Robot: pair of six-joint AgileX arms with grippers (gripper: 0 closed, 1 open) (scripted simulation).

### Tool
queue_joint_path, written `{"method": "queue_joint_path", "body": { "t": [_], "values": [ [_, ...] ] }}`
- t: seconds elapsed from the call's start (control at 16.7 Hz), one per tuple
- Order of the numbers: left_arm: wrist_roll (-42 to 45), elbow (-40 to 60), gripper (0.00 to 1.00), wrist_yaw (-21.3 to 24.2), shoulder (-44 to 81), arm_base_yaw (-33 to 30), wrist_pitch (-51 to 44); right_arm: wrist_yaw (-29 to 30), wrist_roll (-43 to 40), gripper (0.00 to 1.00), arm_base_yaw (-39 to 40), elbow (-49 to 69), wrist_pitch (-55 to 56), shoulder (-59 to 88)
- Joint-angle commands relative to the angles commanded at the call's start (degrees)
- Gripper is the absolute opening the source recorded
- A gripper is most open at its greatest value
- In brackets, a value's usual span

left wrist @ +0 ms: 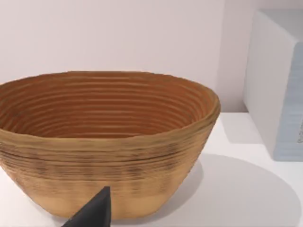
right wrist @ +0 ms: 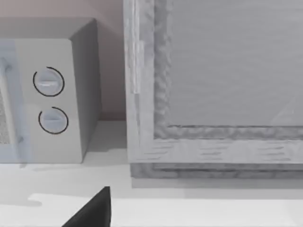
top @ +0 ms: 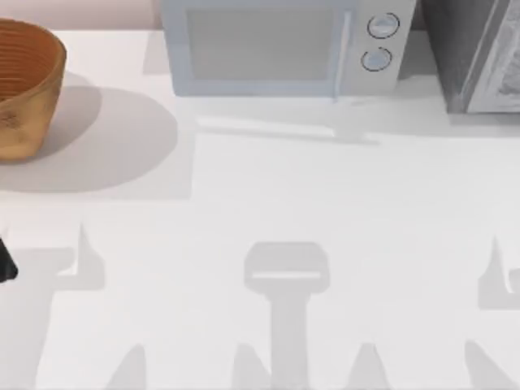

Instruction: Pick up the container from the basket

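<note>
Basket (top: 28,85) at table's (top: 325,203) far left, left claw (top: 6,268) at left edge — fingers' state unclear.

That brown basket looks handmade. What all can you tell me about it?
The basket is a round, bowl-shaped thing that looks woven, tan outside and orange-brown inside, with ribbed rings running around its inner wall. It stands upright on the white table at the far left, left of the microwave and apart from it, casting a shadow to its right. Its floor is hidden by the rim.
</note>
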Motion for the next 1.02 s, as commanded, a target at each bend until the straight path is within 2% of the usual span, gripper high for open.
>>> {"method": "queue_joint_path", "body": {
  "t": [0.36, 1.02],
  "values": [
    [0.82, 28.01, 1.0, 1.56, 27.42, 1.48, -14.64, 0.0, 0.0, 1.0, 0.0, 0.0, 0.0, 0.0],
    [5.41, 94.44, 1.0, 4.39, 91.83, 5.75, -53.59, 0.0, 0.0, 1.0, 0.0, 0.0, 0.0, 0.0]
  ]
}}
